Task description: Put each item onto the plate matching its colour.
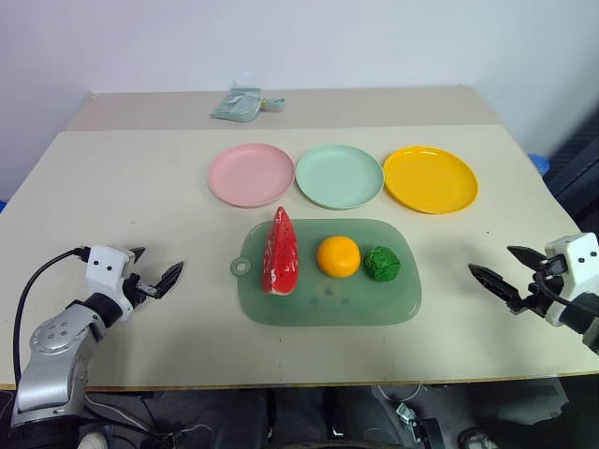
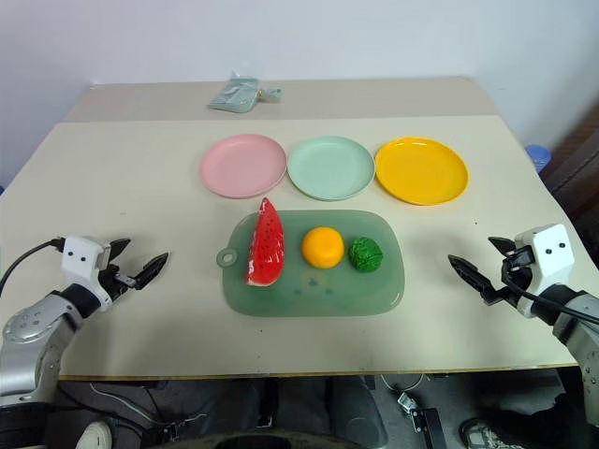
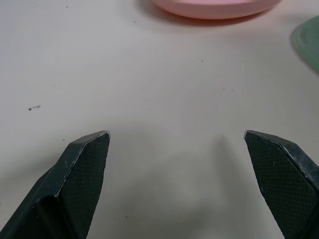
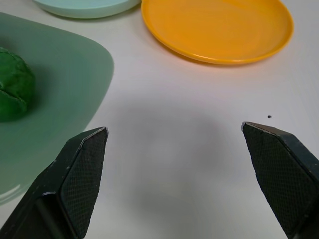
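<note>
Three smooth round plates [image 1: 340, 176] (glossy plastic)

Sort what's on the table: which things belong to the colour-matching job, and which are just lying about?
Job: watermelon wedge, orange, dark-green ball; pink plate, mint plate, yellow plate.
Lying about: green tray under the toys; crumpled packet at the table's far edge.

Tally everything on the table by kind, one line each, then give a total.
Round plates: 3 (pink plate, mint plate, yellow plate)
Toy foods: 3 (watermelon wedge, orange, dark-green ball)
Green tray: 1
Crumpled packet: 1
Total: 8
</note>
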Tool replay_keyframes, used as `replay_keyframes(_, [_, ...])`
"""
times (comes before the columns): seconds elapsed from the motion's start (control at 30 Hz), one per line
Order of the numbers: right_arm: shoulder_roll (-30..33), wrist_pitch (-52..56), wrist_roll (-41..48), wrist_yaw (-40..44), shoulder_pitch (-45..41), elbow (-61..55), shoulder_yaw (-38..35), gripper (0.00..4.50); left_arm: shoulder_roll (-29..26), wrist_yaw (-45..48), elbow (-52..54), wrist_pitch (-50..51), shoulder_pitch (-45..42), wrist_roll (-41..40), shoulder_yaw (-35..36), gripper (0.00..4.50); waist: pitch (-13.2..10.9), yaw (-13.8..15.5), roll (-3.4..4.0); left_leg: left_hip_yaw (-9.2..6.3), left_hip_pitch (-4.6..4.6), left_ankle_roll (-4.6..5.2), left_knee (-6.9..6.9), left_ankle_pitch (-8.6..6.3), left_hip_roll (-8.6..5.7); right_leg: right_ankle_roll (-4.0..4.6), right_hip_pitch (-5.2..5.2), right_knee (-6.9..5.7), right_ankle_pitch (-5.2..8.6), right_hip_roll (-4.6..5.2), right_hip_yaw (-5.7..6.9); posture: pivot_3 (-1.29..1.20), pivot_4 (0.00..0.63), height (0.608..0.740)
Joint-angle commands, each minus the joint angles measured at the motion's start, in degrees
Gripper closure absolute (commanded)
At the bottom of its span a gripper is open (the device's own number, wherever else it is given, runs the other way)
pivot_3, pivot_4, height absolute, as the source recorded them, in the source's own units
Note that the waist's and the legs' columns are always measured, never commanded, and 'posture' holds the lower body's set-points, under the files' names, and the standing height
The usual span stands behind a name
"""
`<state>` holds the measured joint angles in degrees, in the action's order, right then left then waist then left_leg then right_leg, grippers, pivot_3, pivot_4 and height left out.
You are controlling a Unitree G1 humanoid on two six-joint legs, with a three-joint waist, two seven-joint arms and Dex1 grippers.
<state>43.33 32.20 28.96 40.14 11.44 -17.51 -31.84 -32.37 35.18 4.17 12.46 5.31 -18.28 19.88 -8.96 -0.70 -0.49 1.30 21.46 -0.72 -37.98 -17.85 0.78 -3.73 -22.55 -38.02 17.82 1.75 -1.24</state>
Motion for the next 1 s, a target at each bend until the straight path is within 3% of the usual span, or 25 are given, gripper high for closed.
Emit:
replay_keyframes(0.03, [-0.08, 0.06, 0.42, -0.62, -0.83, -1.9, 0.09, 0.09, -0.25, 0.22, 1.04, -1.57, 0.69, -0.69, 1.51, 0.08, 0.0, 0.0, 0.0, 0.0, 0.0, 0.0, 0.0, 0.0, 0.0, 0.0, 0.0, 0.0, 0.0, 0.0, 0.0, 0.0, 0.15, 0.74])
replay_keyframes(0.67, [-4.4, -0.09, -1.36, -6.63, -4.57, -5.63, 7.27, 0.09, 4.67, -2.18, 4.32, -3.09, 1.88, -0.24, -1.14, 0.08, 0.0, -0.03, 0.0, 0.0, 0.01, 0.0, 0.0, 0.0, 0.01, 0.0, -0.01, 0.0, 0.0, 0.0, 0.0, 0.0, 0.15, 0.74])
replay_keyframes(1.0, [-5.56, -5.65, -4.24, -6.76, -6.13, 0.47, 8.44, 0.09, 5.53, -4.57, 4.14, -1.7, -1.56, 0.74, -2.47, 0.08, 0.0, 0.07, 0.0, 0.01, 0.0, 0.0, -0.01, 0.0, 0.0, 0.0, 0.0, 0.0, 0.0, -0.01, 0.01, 0.0, 0.15, 0.74])
